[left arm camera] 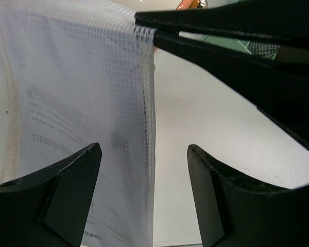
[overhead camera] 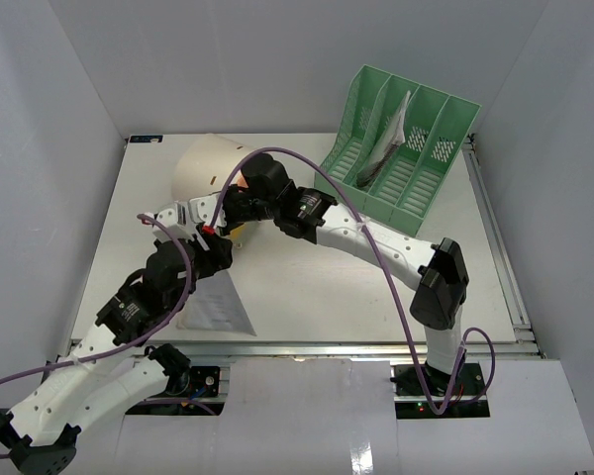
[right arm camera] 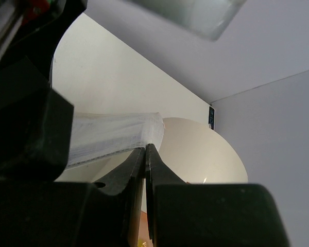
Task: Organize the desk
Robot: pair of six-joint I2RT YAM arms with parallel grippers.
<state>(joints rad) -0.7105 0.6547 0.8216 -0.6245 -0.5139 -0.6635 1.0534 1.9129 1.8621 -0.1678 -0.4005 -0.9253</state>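
okay, the desk (overhead camera: 317, 287) fills the white-walled enclosure in my top view, with its metal rail (overhead camera: 376, 345) on the near edge by the arm bases. above its left-front part i see a clear mesh sleeve (overhead camera: 223, 307) holding a printed sheet. the right gripper (right arm camera: 146, 146) has its fingers pressed together on the sleeve's far corner, pinching it. the left gripper (left arm camera: 144, 149) hangs just beside it at the sleeve, fingers (left arm camera: 72, 190) spread wide and gripping nothing, with the sleeve's edge running between them. just behind both grippers stands a cream cylindrical box (overhead camera: 203, 168). a green file rack (overhead camera: 416, 158) sits at the far right corner with papers (overhead camera: 391, 139) in one slot.
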